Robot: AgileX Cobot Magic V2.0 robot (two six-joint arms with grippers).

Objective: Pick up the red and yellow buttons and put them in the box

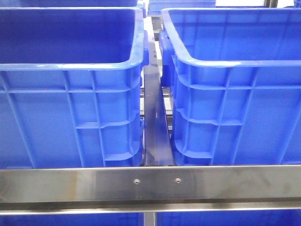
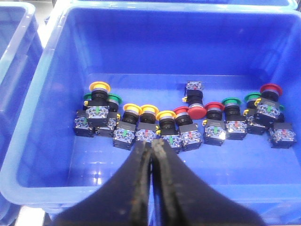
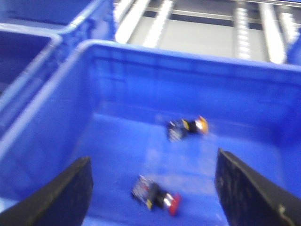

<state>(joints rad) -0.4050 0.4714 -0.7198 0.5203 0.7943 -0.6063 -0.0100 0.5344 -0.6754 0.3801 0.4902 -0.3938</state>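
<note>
In the left wrist view a blue box (image 2: 42,141) holds a row of several push buttons with yellow (image 2: 132,109), red (image 2: 196,112) and green (image 2: 230,101) caps. My left gripper (image 2: 151,143) is shut and empty, above the near side of that row. In the right wrist view another blue box (image 3: 117,80) holds a yellow button (image 3: 188,126) and a red button (image 3: 157,194) lying on its floor. My right gripper (image 3: 153,188) is open and empty, its fingers either side of the red button and above it. Neither gripper shows in the front view.
The front view shows two tall blue boxes, one at the left (image 1: 70,66) and one at the right (image 1: 235,61), with a dark rail (image 1: 155,127) between them and a steel bar (image 1: 150,183) across the front. Another blue bin (image 2: 14,42) stands beside the button box.
</note>
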